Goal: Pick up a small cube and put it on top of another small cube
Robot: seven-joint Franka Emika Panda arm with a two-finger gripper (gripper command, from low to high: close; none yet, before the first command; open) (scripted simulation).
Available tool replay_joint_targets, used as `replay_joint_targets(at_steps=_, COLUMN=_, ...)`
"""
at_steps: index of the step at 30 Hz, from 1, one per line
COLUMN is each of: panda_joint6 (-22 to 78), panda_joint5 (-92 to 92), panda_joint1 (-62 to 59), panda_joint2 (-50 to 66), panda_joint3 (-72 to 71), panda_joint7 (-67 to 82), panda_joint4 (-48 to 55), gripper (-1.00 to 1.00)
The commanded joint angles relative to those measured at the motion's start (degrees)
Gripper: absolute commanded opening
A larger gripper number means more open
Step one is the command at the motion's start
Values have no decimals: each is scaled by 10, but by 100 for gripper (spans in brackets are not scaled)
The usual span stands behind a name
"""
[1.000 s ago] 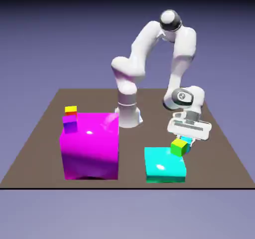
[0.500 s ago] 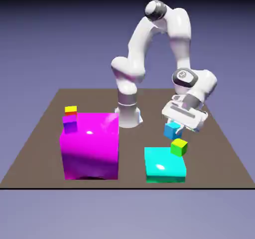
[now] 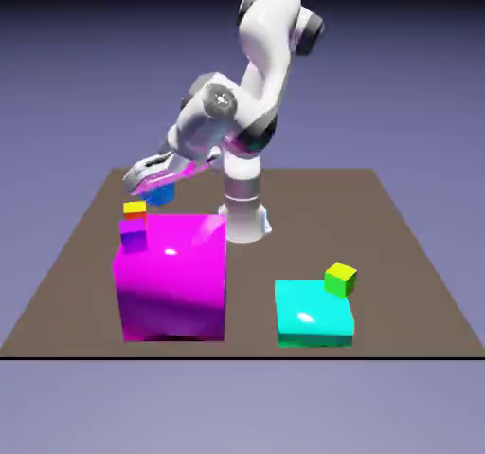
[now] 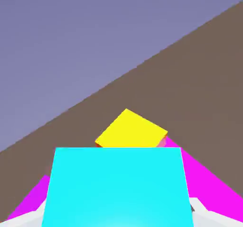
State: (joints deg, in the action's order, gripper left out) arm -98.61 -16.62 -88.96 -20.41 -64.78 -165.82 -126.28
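We saw the blue cube (image 3: 160, 193) up in the gripper (image 3: 160, 190), closed on it near the magenta block (image 3: 172, 277). From it, the exterior view put the yellow cube (image 3: 134, 208) at about 8 o'clock, red showing directly below the yellow, and the purple cube (image 3: 133, 235) near 7. The lime cube (image 3: 340, 280) and cyan block (image 3: 314, 312) lay well away, toward 4.

Only the hand view gave us the held cube's broad face, bright cyan there, partly covering the yellow one at 12 o'clock; it showed neither the lime cube nor the cyan block. In it the table's (image 4: 204, 79) edge slanted from 8 to between 1 and 2 o'clock. Outside, we had bare tabletop between the two blocks.
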Motion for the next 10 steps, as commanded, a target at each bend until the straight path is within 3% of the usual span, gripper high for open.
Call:
replay_joint_targets(at_steps=1, panda_joint6=1, panda_joint5=2, panda_joint1=-5, panda_joint2=1, panda_joint3=1, panda_joint7=-2, panda_joint4=-1, gripper=-100)
replay_joint_targets(at_steps=7, panda_joint6=-106, panda_joint5=19, panda_joint1=-78, panda_joint2=-26, panda_joint3=-50, panda_joint7=6, panda_joint4=-87, gripper=-100)
replay_joint_targets(at_steps=8, panda_joint6=-106, panda_joint5=19, panda_joint1=-78, panda_joint2=-26, panda_joint3=-50, panda_joint7=6, panda_joint4=-87, gripper=100)
replay_joint_targets(at_steps=10, panda_joint6=-81, panda_joint5=15, panda_joint1=-61, panda_joint2=-20, panda_joint3=-38, panda_joint7=4, panda_joint4=-67, gripper=100)
